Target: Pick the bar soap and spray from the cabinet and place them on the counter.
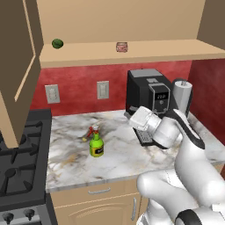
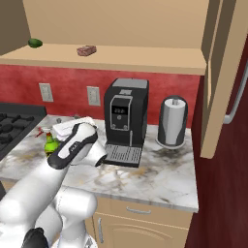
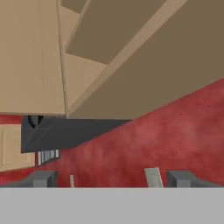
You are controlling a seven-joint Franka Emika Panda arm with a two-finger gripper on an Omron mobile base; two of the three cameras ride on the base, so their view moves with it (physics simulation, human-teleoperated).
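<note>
Spray bottle (image 1: 96, 145) is down on the marble table (image 1: 127, 160), left of centre in the left base view, standing upright, long axis vertical, red trigger pointing toward the frame's left. That half looks done! Bar soap (image 1: 121, 47) sits on the cabinet (image 1: 132, 55) shelf, top centre, lying flat, not yet fetched. Pincer (image 3: 112, 178) spread wide, nothing between its tips, aimed at the red wall under the cabinet.
</note>
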